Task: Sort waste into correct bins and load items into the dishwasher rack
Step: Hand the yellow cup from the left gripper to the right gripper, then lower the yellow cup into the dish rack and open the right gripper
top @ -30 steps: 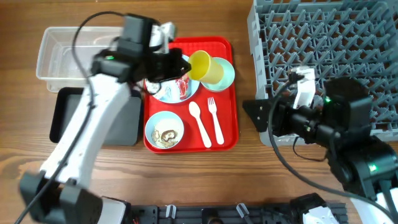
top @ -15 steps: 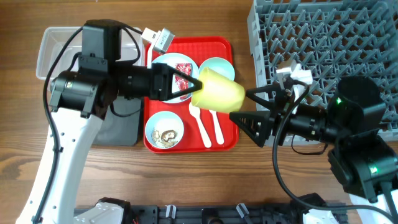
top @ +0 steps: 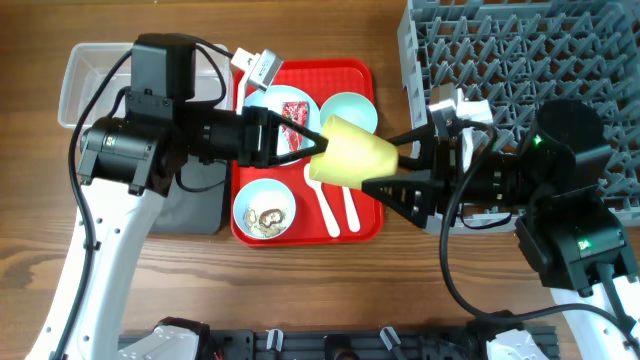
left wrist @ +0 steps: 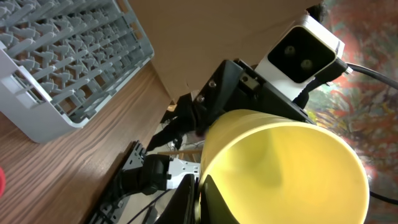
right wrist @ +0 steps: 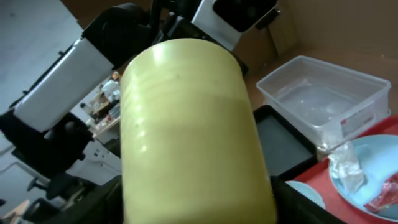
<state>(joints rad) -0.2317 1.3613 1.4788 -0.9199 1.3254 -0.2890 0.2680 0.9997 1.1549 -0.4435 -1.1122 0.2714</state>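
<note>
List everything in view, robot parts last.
cup: one, yellow-green, held in mid-air
red tray: one, table centre
plate: one, pale blue, tray's far left
wrapper: one, red-and-white, on plate
small bowl: one, pale blue, tray's far right
bowl: one, pale, tray's near left
food scraps: beige, in that bowl
spoon, fork: one each, white, tray's near side
clear tub: one, table's far left
black tray: one, beside tub, partly hidden
rack: one, grey, far right
left gripper: jaws shut on cup's rim
right gripper: jaws astride cup's base, grip unclear
</note>
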